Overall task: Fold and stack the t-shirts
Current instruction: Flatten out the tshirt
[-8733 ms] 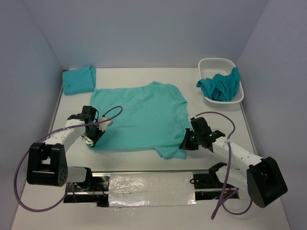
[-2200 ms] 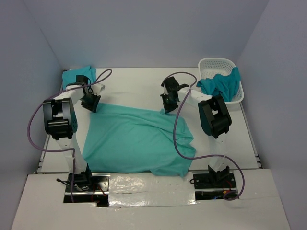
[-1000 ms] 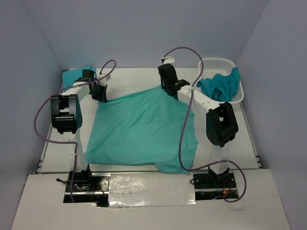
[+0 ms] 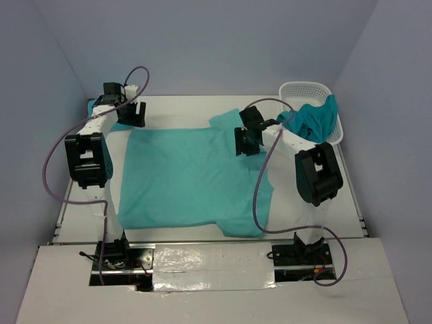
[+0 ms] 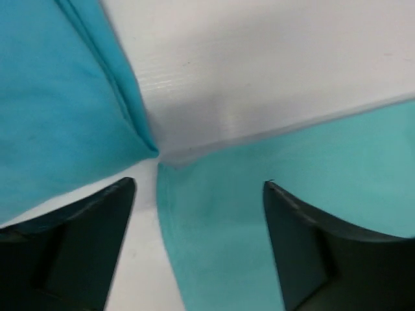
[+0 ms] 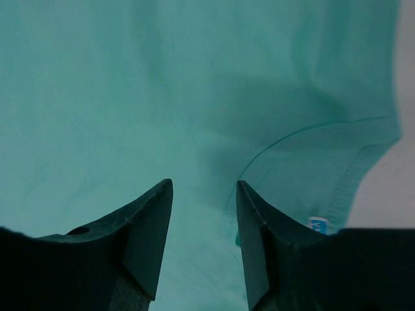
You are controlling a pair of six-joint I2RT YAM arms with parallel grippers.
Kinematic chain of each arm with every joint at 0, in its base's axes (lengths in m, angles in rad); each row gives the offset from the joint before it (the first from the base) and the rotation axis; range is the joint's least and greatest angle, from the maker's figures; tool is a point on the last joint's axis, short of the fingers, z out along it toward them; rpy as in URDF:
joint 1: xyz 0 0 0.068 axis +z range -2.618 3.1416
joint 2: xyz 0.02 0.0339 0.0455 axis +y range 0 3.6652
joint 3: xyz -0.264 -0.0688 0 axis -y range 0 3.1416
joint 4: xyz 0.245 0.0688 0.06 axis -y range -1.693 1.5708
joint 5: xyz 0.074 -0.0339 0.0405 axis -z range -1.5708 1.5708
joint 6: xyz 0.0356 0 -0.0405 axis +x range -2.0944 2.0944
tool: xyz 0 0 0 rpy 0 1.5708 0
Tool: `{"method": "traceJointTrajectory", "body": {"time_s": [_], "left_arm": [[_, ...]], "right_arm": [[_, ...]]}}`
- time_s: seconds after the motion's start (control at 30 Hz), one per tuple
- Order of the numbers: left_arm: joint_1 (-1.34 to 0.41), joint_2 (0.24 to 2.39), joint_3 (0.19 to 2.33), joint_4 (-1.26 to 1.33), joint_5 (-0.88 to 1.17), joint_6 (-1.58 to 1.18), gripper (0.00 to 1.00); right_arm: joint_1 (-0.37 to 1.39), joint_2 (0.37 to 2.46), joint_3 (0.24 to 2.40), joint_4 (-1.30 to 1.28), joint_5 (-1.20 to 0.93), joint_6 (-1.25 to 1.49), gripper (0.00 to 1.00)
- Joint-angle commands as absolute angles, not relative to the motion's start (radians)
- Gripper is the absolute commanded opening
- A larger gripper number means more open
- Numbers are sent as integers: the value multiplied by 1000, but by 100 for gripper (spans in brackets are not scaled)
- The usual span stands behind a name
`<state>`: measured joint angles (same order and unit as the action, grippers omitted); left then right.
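We count one folded t-shirt (image 5: 58,97) at 10 o'clock, one spread t-shirt (image 4: 189,179) centre-table, not yet folded, left gripper (image 5: 199,188) and right gripper (image 6: 204,188) released and empty above it, a crumpled t-shirt (image 4: 310,121) in the basket (image 4: 297,89) at 2 o'clock.

No text we can read anywhere, only a small blue-and-white tag (image 6: 316,224) at the spread t-shirt (image 6: 130,97) neckline, its print illegible to us

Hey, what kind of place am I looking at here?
Likely a robot lab test cell: plain blue-grey partition walls around a white table, a spread teal cloth t-shirt, a white plastic lattice basket.
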<state>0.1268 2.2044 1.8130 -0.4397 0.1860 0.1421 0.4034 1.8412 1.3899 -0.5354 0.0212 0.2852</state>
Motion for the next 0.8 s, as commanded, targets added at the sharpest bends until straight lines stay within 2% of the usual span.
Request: {"method": "traceJointTrajectory", "body": {"time_s": [0.0,0.07,0.1,0.13,0.2,0.27,0.37,0.57,0.73,0.77], "left_arm": [[104,1962,1786,-456,229,269,87],[72,1911,1691,-530,206,326,72],[65,1908,1599,-576,169,366,47],[57,1916,1551,-584,149,376,34],[49,1957,1496,-600,135,388,22],[48,2052,1486,-609,129,387,20],[43,2166,1540,-575,71,379,25],[41,2393,1842,-604,5,357,27],[25,2548,2136,-627,5,354,28],[23,2574,2236,-656,-12,357,28]], "right_arm": [[400,1891,1384,-540,-70,318,49],[400,1940,1407,-551,-83,328,48],[399,1957,1419,-563,-77,343,48],[397,1971,1427,-571,-68,354,47],[385,2012,1442,-587,-64,380,47],[367,2039,1460,-592,-109,426,47],[335,2089,1488,-598,-109,488,51],[265,2259,1710,-688,-118,518,53],[227,2388,1957,-767,-114,499,54],[226,2411,2062,-787,-106,494,55]]}}
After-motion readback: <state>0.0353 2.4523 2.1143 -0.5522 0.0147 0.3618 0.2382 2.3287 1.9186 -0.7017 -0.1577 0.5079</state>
